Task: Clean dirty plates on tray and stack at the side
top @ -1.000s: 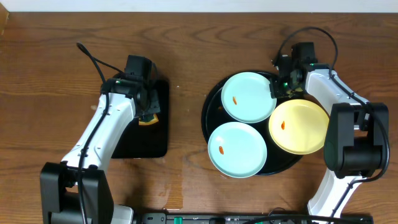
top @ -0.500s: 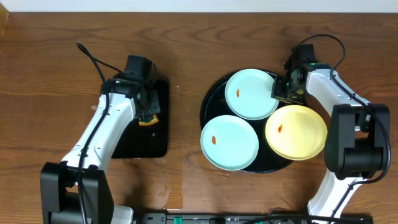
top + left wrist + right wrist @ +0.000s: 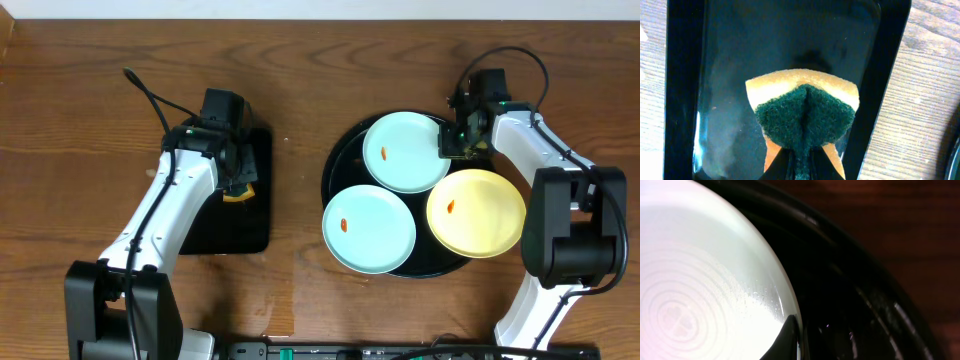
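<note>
Step in hand, as judged: readying the first wipe. The left end effector (image 3: 802, 167) pinches a yellow-and-green scouring sponge (image 3: 805, 112) over the small rectangular black tray (image 3: 685, 90). The right end effector (image 3: 452, 143) is clamped on the rim of the far pale blue round plate (image 3: 400, 150), which sits on the large round glossy black tray (image 3: 338, 165). Next move: bring the sponge across to the orange smear (image 3: 383, 153) with the plate held steady.

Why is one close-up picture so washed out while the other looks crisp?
Right wrist view: the pale blue plate is overexposed to near white, while the round black tray reads dark with small glints. Left wrist view: the sponge is sharp, and the rectangular black tray under it shows a faint sheen. Overhead view: even light, soft shadows.
</note>
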Motion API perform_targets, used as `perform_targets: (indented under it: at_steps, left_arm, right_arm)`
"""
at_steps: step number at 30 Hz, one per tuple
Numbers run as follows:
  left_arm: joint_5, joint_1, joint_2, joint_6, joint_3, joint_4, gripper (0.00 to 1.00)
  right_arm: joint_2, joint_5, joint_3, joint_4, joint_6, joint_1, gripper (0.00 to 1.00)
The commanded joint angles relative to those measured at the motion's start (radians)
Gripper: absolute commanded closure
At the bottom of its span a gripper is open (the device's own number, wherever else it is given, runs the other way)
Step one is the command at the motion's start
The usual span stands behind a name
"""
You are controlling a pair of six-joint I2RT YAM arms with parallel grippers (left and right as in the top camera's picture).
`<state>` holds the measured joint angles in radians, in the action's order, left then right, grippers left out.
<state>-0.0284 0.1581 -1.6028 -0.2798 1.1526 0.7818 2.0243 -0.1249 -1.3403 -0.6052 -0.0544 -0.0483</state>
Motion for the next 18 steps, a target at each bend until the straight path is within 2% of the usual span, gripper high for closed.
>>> perform_targets:
  at_steps: [1, 3, 8, 11, 18]
  left_arm:
    - [0.002, -0.002, 0.013, 0.018, 0.026, 0.003, 0.93]
    - [0.002, -0.002, 0.013, 0.018, 0.026, 0.003, 0.93]
    - [0.002, -0.002, 0.013, 0.042, 0.026, 0.003, 0.92]
    - [-0.027, -0.002, 0.011, 0.070, 0.021, -0.003, 0.93]
    - [-0.043, -0.002, -0.053, 0.069, -0.074, -0.125, 0.93]
  right_arm:
    - [0.023, 0.075, 0.008, 0.019, 0.066, 0.002, 0.99]
    - [0.023, 0.054, 0.008, 0.016, 0.066, 0.002, 0.96]
    - [0.022, 0.041, 0.008, 0.003, 0.016, 0.002, 0.74]
    - [0.006, 0.037, 0.008, -0.004, -0.002, 0.002, 0.65]
    - [-0.097, 0.038, 0.007, -0.009, -0.001, 0.002, 0.56]
